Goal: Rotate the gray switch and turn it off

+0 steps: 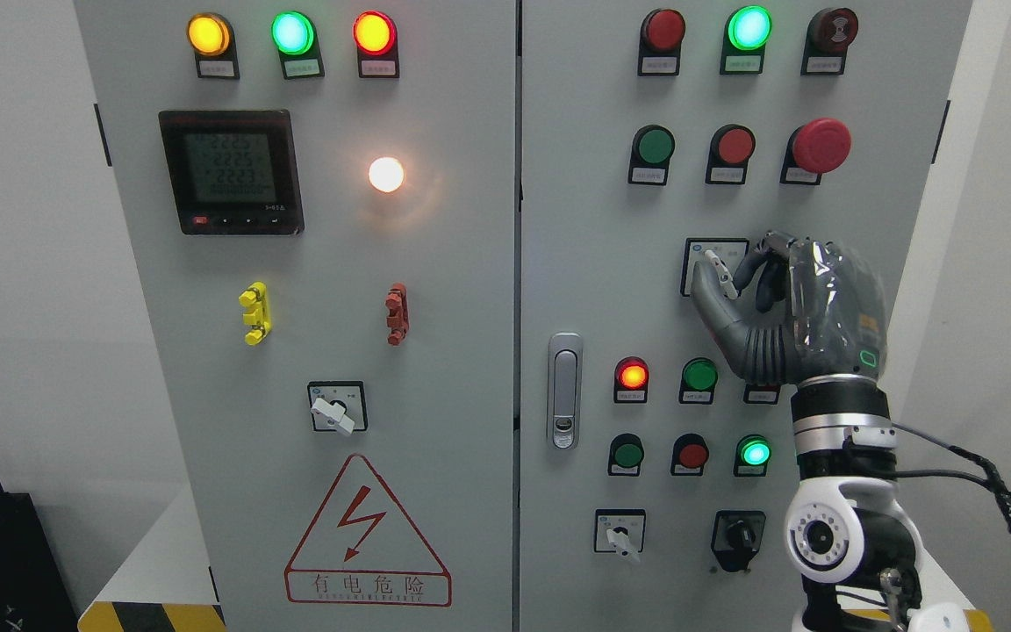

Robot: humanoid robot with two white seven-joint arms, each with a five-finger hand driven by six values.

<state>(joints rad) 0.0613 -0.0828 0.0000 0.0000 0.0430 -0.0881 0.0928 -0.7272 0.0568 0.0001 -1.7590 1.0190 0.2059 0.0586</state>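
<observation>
The gray rotary switch (pixel 717 268) sits on a white plate on the right cabinet door, below the red push buttons. Its light knob tilts up to the left. My right hand (pixel 738 272) reaches up from the lower right and pinches the knob between thumb and curled fingers. The curled fingers cover the right part of the plate. My left arm does not show.
Other rotary switches sit at the left door (pixel 336 408), lower right door (pixel 620 533) and a black one (pixel 738 535). Lit lamps, push buttons, a red mushroom button (pixel 820 145), a door handle (pixel 564 391) and a meter (pixel 231 171) fill the panel.
</observation>
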